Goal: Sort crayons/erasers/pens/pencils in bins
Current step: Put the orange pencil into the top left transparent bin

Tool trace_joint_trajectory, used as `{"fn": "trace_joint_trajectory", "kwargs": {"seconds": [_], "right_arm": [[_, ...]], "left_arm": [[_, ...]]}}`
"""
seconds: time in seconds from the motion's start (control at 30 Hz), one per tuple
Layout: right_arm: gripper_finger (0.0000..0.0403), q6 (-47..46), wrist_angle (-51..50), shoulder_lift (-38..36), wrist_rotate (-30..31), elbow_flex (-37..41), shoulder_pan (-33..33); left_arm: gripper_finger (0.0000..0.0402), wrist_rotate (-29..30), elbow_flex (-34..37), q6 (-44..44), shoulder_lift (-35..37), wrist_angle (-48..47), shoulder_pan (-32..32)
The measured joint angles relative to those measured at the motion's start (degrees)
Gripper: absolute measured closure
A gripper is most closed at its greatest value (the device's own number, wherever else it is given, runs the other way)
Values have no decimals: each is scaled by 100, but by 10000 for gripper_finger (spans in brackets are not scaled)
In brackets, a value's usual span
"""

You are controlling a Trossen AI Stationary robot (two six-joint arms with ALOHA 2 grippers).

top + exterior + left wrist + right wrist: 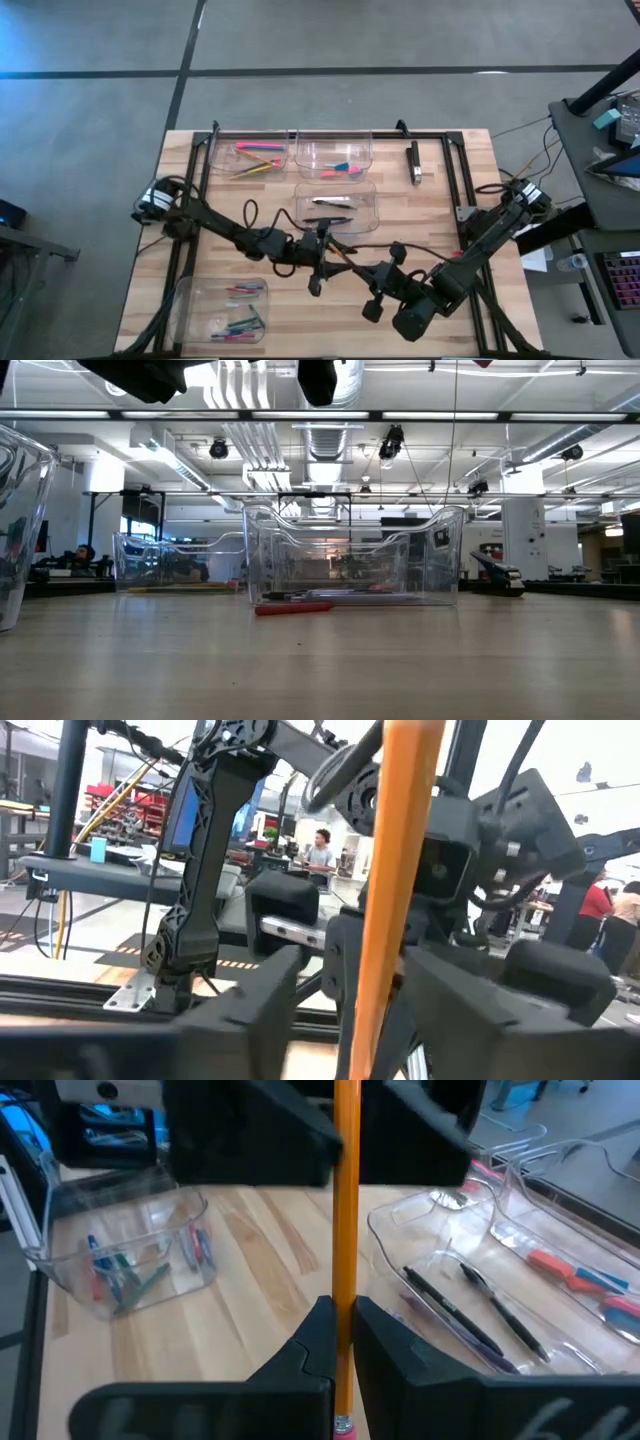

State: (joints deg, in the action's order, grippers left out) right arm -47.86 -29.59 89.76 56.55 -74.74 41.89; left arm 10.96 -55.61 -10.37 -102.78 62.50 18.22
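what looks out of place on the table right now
A short red stick, likely a crayon, lies on the bare table just in front of the pen bin, outside every bin. A black oblong block also lies loose, off to the side of the far bins.

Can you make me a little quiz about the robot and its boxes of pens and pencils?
1. True or false: the right gripper is shut on an orange pencil.
2. What lies in the middle bin? A erasers, B pens, C crayons.
3. Fill in: the high view shows ___ clear bins in all.

Key: 1 true. 2 B. 3 four.
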Motion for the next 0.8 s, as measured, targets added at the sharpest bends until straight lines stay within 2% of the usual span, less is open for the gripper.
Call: {"fn": "trace_joint_trajectory", "kwargs": {"seconds": [0.2,0.27,0.4,0.5,0.63,0.8], "right_arm": [[390,0,12,0,26,0,0],[390,15,12,0,22,0,0],[387,100,-8,0,38,0,0],[368,134,-7,0,31,0,0],[317,236,12,-2,-145,0,2],[233,302,-8,-4,-580,0,7]], "left_arm": [[364,0,37,15,0,3,0],[390,0,41,15,0,7,0],[391,-7,44,16,2,5,-11],[395,-7,44,16,4,-13,-11],[397,-2,49,20,4,-75,-15],[397,-7,70,22,21,-217,-48]]}}
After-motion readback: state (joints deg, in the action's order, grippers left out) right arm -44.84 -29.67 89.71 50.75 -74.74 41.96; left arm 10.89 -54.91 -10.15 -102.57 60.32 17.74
